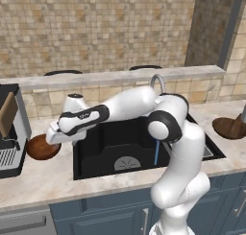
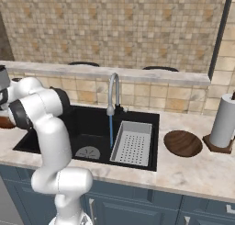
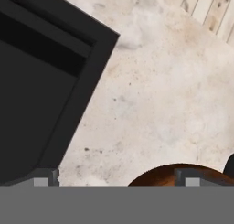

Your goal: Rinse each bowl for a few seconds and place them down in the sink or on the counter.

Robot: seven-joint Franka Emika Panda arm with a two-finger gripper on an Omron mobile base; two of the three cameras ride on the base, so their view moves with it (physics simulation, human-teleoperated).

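Note:
One reddish-brown bowl [image 1: 41, 149] sits on the counter [image 1: 43, 176] just left of the black sink [image 1: 103, 150]. My gripper [image 1: 52, 140] hovers just above its right rim, open and holding nothing. In the hand view the bowl [image 3: 155, 176] peeks in at the bottom between the spread fingertips [image 3: 45, 179] of the gripper [image 3: 116, 181], with the sink's corner [image 3: 41, 90] to the left. A second bowl [image 2: 182, 143] rests on the counter right of the sink [image 2: 87, 127]. Water runs in a thin blue stream [image 2: 111, 130] from the curved faucet [image 2: 113, 93].
A grey perforated tray [image 2: 133, 143] lies in the right part of the sink. A coffee machine [image 1: 9, 133] stands close to the left bowl. A paper towel roll [image 2: 225, 118] stands at the far right. A raised ledge [image 1: 120, 76] runs behind the sink.

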